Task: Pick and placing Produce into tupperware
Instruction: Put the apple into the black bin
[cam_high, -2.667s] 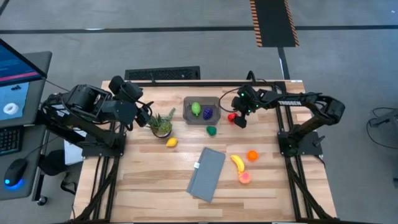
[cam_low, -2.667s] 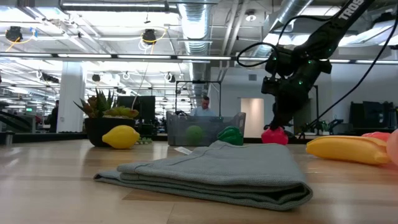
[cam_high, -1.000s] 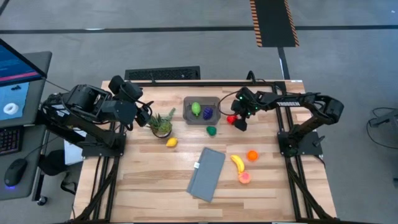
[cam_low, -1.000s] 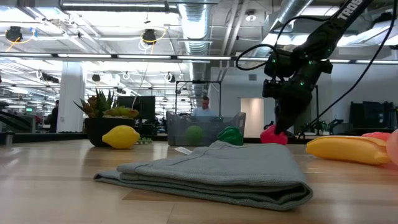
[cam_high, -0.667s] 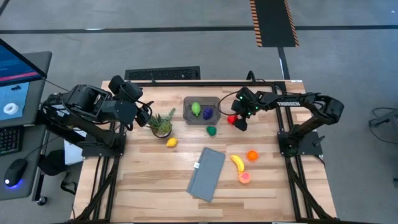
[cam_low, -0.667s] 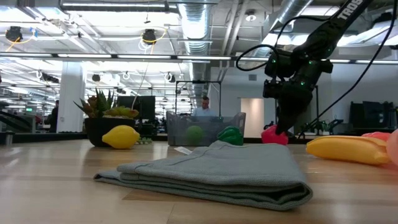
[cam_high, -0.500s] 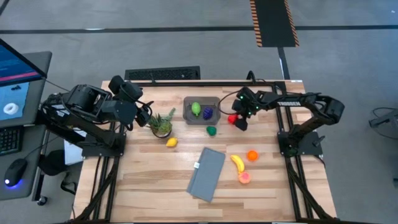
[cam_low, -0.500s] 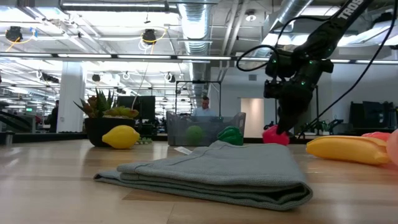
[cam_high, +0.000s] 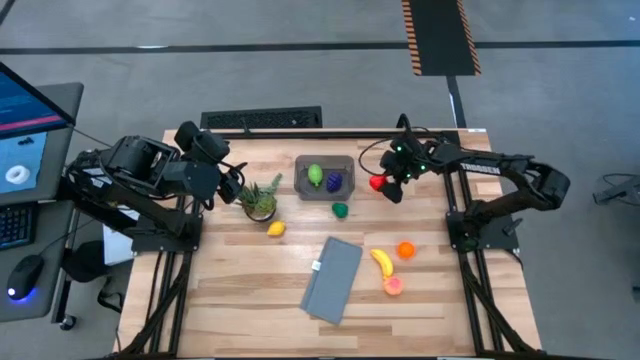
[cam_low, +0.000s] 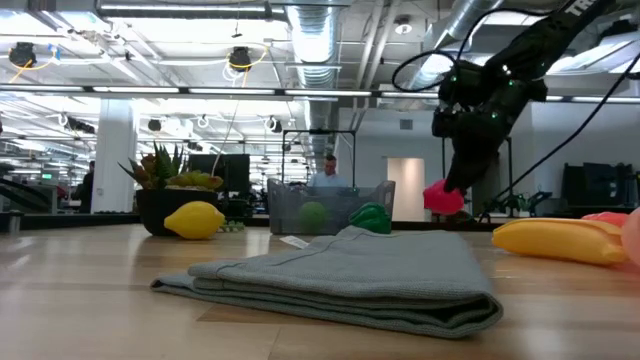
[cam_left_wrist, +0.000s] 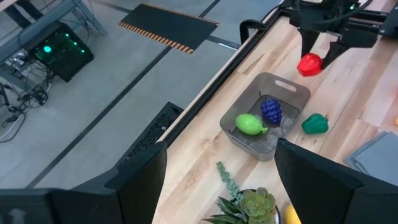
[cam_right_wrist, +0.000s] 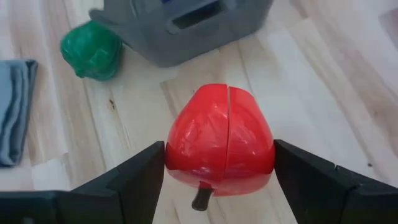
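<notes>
A red produce piece (cam_right_wrist: 219, 138) hangs just above the table to the right of the tupperware (cam_high: 325, 178), with my right gripper (cam_high: 383, 186) shut on it. The grey tub holds a light green piece (cam_high: 315, 176) and a purple one (cam_high: 334, 182). A dark green piece (cam_high: 340, 210) lies on the wood in front of the tub. My left gripper (cam_left_wrist: 217, 186) waits open and raised over the table's left side, beside the potted plant (cam_high: 260, 198), with nothing between its fingers. My right gripper pinches the red piece by two opposite sides (cam_right_wrist: 177, 146) between its two fingers. The fingers slant downward from the table's right side. The piece hangs clear of the wood (cam_low: 443, 197), its dark stem (cam_right_wrist: 200, 199) toward the gripper.
A yellow lemon (cam_high: 276, 229) lies in front of the plant. A folded grey cloth (cam_high: 332, 279) lies at the near middle. A banana (cam_high: 381, 262), an orange piece (cam_high: 405, 250) and a pink piece (cam_high: 393, 286) sit at the near right.
My right gripper has risen, staying shut on the red piece, and has drawn back a little toward the table's far right. The red piece, which rested on the wood, now hangs lifted clear.
</notes>
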